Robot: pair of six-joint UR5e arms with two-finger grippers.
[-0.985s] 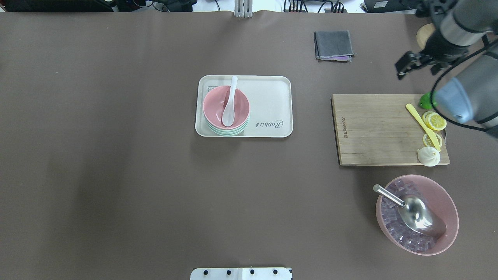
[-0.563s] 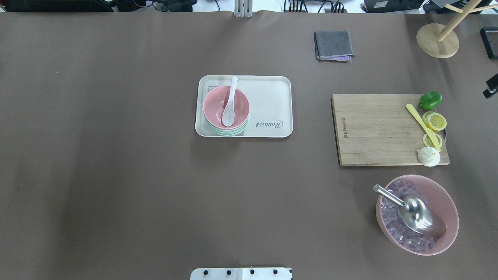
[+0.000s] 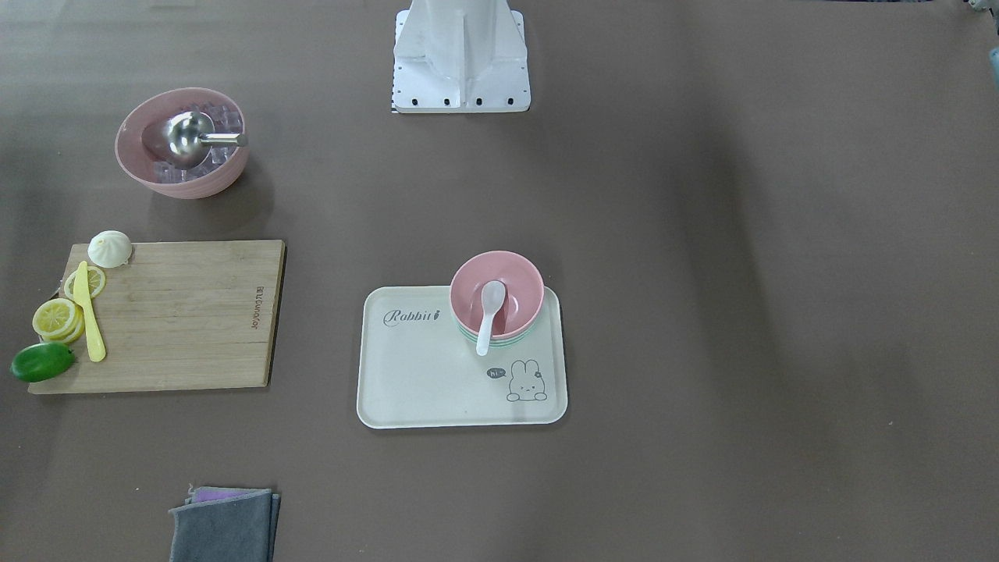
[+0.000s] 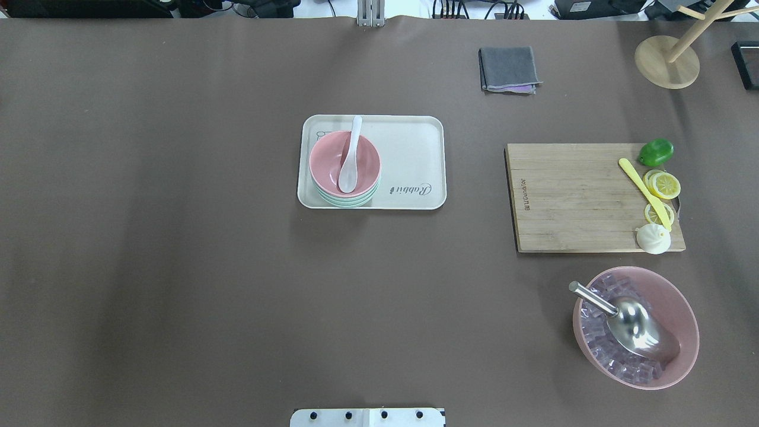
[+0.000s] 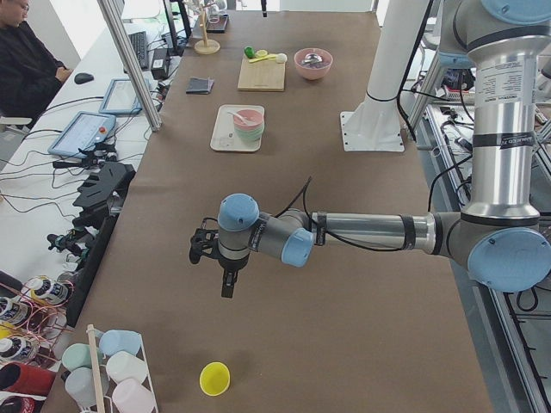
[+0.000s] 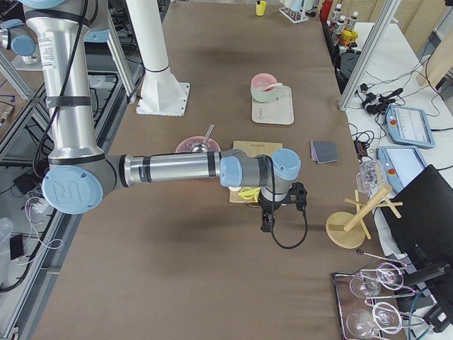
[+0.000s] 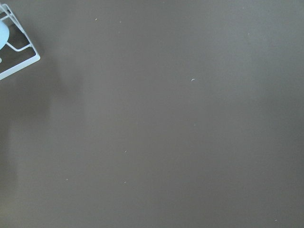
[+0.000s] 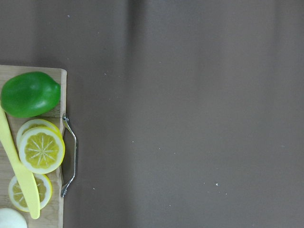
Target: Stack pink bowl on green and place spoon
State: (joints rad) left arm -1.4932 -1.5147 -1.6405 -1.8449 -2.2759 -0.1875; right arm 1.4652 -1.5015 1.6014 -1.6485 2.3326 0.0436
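Whether the left fingers (image 5: 225,284) and right fingers (image 6: 267,222) are apart or together cannot be told; only the side views show them, each hanging over the desk (image 4: 178,267), well apart from the tray (image 4: 415,148), fitting, I judge, a finished job. At the overhead frame's centre the pink bowl (image 4: 329,160) nests in the green bowl (image 4: 350,201), the spoon (image 4: 350,163) lying inside it, handle over the upper rim.
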